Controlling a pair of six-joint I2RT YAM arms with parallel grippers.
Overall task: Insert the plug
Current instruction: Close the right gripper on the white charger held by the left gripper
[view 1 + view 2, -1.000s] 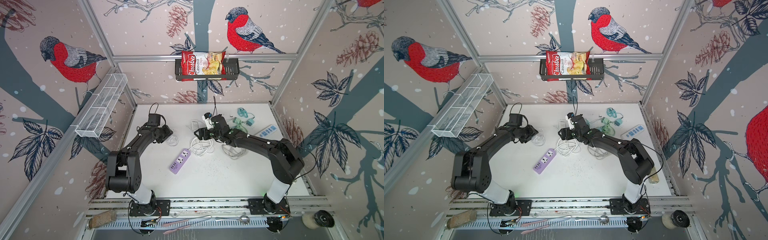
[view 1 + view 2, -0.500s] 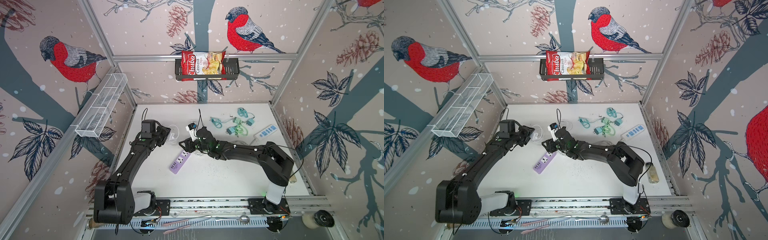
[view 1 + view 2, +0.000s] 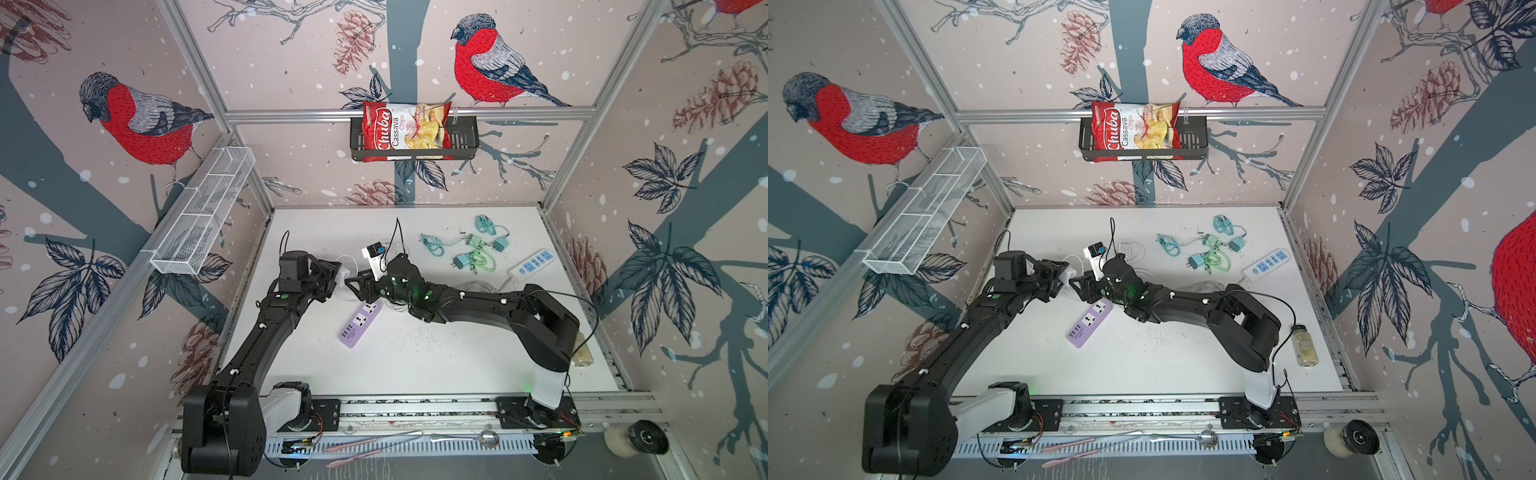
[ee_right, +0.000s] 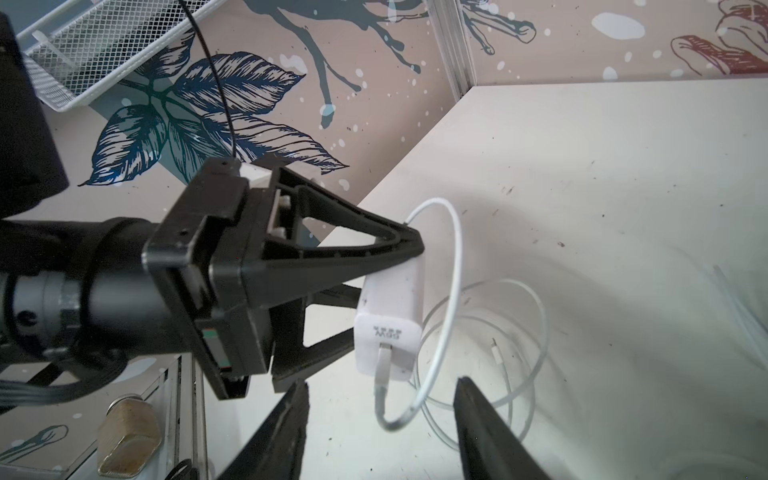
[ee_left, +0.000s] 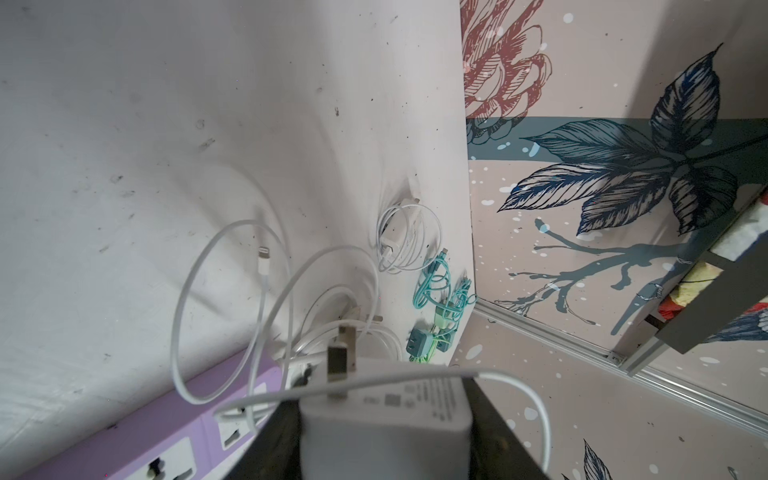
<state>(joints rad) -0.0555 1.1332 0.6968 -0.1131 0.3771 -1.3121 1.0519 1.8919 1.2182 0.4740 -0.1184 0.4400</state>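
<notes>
A white charger plug [image 5: 386,415] with metal prongs [image 5: 340,349] is gripped in my left gripper [image 5: 382,399], which is shut on its body. It hangs above the table just beyond the far end of the purple power strip [image 3: 359,324], seen in both top views [image 3: 1090,320]. Its white cable [image 4: 455,270] loops out from the back. My right gripper [image 4: 380,384] faces the plug's [image 4: 390,307] cable end. It is open, with only the cable's bend between its fingers, untouched. In a top view the two grippers [image 3: 338,278] [image 3: 353,286] almost meet.
Loose white cable coils [image 5: 411,241] lie on the table behind the strip. Teal chargers with cables [image 3: 473,257] and a white-and-blue power strip [image 3: 534,262] lie at the back right. A small bottle [image 3: 1304,345] stands at the right edge. A wire basket [image 3: 203,216] hangs on the left wall.
My right gripper has swung left across the table to meet the left gripper, and its jaws have narrowed. The left arm has drawn back slightly, still holding the plug.
</notes>
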